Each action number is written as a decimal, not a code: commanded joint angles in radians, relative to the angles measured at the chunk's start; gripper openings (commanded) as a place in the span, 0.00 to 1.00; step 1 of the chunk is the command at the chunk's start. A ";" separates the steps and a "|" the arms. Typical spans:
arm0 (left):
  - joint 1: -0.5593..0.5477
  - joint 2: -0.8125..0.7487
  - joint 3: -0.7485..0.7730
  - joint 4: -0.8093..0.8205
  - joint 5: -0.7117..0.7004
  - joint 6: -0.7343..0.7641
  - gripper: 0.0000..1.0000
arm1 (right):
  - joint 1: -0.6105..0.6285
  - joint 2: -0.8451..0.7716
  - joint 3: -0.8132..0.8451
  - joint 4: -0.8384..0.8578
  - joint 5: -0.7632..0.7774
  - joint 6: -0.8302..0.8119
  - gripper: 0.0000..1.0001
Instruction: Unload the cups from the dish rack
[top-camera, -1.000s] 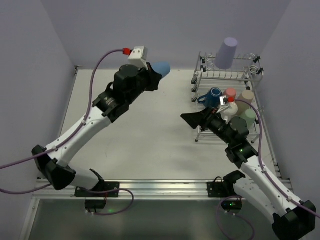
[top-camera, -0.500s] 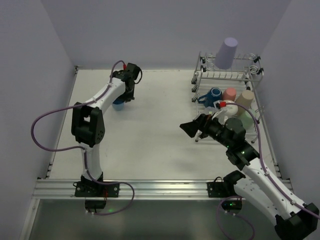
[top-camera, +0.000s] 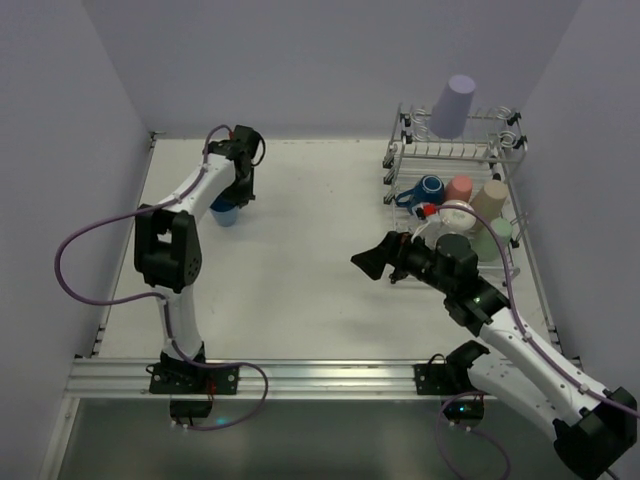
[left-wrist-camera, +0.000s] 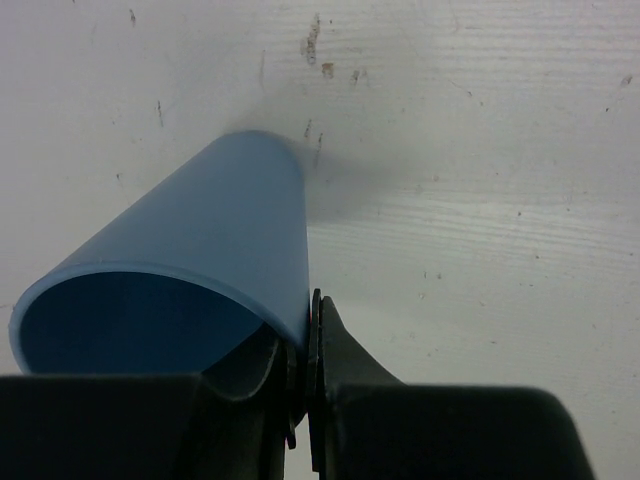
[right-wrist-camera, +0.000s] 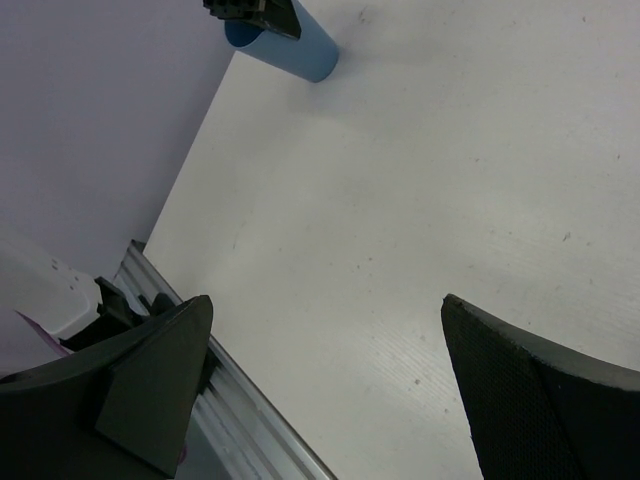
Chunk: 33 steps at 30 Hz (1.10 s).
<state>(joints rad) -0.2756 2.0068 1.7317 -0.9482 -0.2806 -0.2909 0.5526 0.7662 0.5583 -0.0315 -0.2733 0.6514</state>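
White scuffed counter (top-camera: 300, 250), pale lavender walls (top-camera: 300, 60): lying beneath left tool (left-wrist-camera: 308, 325), clamped on light-blue tumbler (left-wrist-camera: 200, 230) rim, and beneath right tool (right-wrist-camera: 325, 310), spread wide, empty.

My left gripper (top-camera: 240, 192) hiding most of the light-blue tumbler (top-camera: 224, 214) from above, the rim's near edge lost behind it in the wrist view, my right arm (top-camera: 470, 290) covering the dish rack (top-camera: 398, 150)'s front corner, my right gripper (right-wrist-camera: 326, 300)'s finger bases cut by the frame edge.
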 joint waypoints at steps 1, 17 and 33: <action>0.042 -0.046 -0.015 0.012 0.113 0.072 0.06 | 0.017 0.013 0.058 0.022 0.034 -0.013 0.99; 0.055 -0.179 -0.064 0.092 0.120 0.052 0.95 | 0.046 0.045 0.183 -0.077 0.152 -0.076 0.99; -0.121 -0.862 -0.431 0.577 0.382 -0.007 1.00 | -0.169 0.283 0.753 -0.330 0.440 -0.344 0.97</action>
<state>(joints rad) -0.3347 1.2488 1.3968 -0.5220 -0.0353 -0.2817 0.4656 0.9852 1.1702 -0.3115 0.0593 0.3946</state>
